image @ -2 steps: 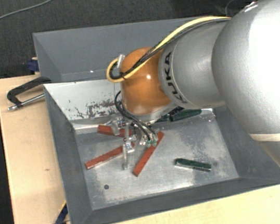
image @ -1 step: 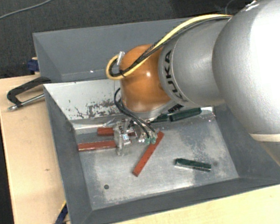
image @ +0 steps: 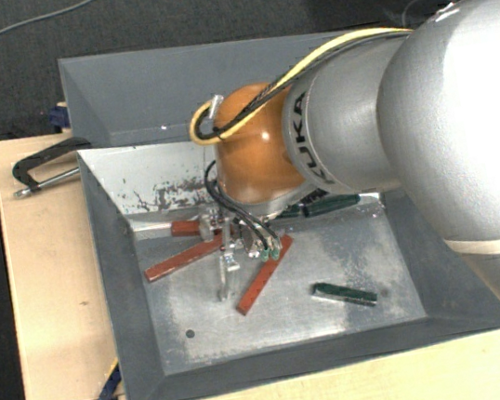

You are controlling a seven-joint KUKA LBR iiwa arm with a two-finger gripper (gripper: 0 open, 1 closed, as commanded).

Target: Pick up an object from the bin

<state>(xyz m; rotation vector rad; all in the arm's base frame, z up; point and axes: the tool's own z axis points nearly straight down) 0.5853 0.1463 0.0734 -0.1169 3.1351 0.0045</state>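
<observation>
My gripper (image: 229,252) hangs below the arm's wrist over the middle of the bin floor. It sits right where two long red-brown sticks meet. One stick (image: 182,260) runs out to the left of it. The other stick (image: 261,280) slants down to the left and carries a green end piece (image: 272,251) next to the gripper. Just behind and to the left of the gripper lies a short red piece (image: 185,225). Nothing can be made out held in the gripper.
A dark green pen-like thing (image: 344,294) lies on the floor at the front right. Another green and black tool (image: 328,203) lies at the back right, partly under the arm. A small dark speck (image: 190,334) sits at the front left.
</observation>
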